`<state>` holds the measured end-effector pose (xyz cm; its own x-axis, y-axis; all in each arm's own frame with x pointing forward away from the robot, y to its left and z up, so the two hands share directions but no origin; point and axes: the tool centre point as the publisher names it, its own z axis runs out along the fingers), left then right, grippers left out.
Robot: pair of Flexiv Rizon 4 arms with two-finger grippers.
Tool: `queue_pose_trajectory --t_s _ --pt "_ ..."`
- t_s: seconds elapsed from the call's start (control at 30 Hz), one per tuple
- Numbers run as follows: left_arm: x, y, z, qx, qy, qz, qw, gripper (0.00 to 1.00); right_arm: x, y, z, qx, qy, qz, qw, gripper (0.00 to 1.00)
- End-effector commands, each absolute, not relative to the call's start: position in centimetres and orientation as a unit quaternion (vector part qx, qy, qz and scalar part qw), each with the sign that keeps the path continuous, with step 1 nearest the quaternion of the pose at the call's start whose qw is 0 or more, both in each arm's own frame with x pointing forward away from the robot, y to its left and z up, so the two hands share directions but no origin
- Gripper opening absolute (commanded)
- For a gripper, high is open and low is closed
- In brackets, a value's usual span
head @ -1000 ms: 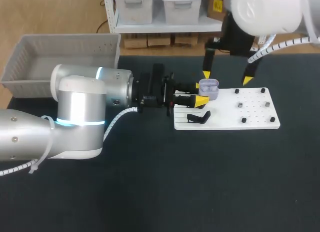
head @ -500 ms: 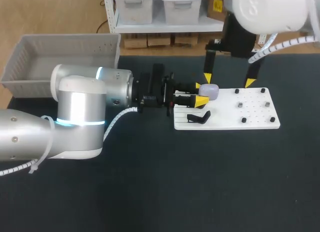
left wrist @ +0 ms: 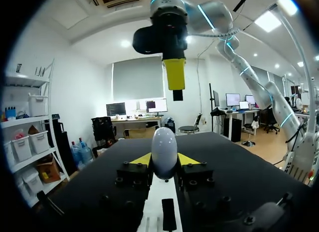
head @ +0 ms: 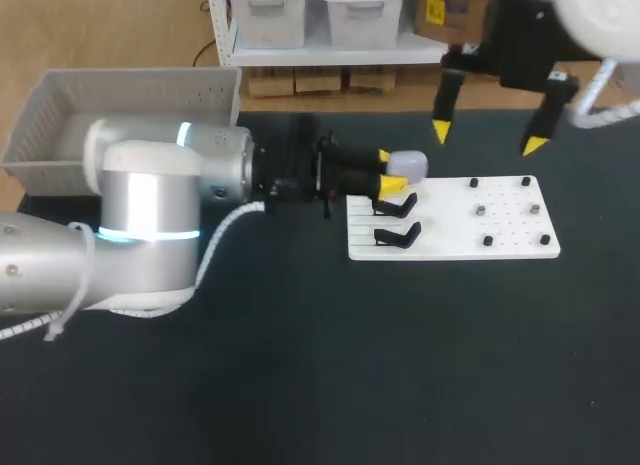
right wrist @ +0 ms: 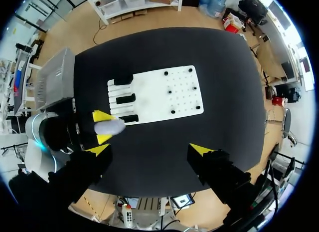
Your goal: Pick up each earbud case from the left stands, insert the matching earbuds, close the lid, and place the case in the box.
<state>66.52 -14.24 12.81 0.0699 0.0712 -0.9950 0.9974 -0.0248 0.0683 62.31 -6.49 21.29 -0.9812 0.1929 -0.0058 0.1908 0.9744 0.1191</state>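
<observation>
**Head view.** The left gripper (head: pixel 392 177) enters from the left and is clamped on the earbud case (head: pixel 407 164), with one yellow tip on either side of it. We see the case held above the stand end of the white board (head: pixel 450 225). Two black stands (head: pixel 397 205) lie bare just beside it. The right gripper (head: pixel 488 138) hangs over the board's far edge, its fingers spread wide with nothing between them. The grey box (head: pixel 70 135) sits at the table's far left corner, well apart from the case.

**Left wrist view.** The case (left wrist: pixel 164 151) stands upright between the two yellow tips, both pressed to its flanks. It is a smooth, pale lavender, egg-like shell with the lid shut — no earbud shows, so we cannot tell whether they are inside. One finger of the right gripper hangs above and beyond it.

**Right wrist view.** Seen from above, the case (right wrist: pixel 109 126) lies just off the board's stand end in the left gripper's hold. The box (right wrist: pixel 55 82) lies beyond the left arm.

**Step.** We judge the lid-closing done and the carry to the box in hand. The next move calls for the left arm to swing toward the box and release low inside it. A firm grip is needed — the rounded shell looks apt to slip.
</observation>
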Motion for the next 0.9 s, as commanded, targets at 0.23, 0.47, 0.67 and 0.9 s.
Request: queue_pose_trajectory --t_s 0.23,0.47,0.67,0.9 --pt "64.5 -4.4 16.1 0.462 0.578 -0.359 0.569 0.0 58.8 -8.7 22.7 0.106 0.98 0.103 0.134 1.0" --pt "67.0 3.2 16.8 0.394 0.628 -0.26 0.618 0.0 58.8 -8.7 22.7 0.106 0.98 0.103 0.134 1.0" --pt "71.1 8.6 17.5 0.39 0.657 -0.177 0.62 0.0 58.8 -8.7 22.7 0.106 0.98 0.103 0.134 1.0" --pt "77.1 12.7 17.4 0.37 0.684 -0.097 0.621 0.0 58.8 -8.7 22.7 0.106 0.98 0.103 0.134 1.0"
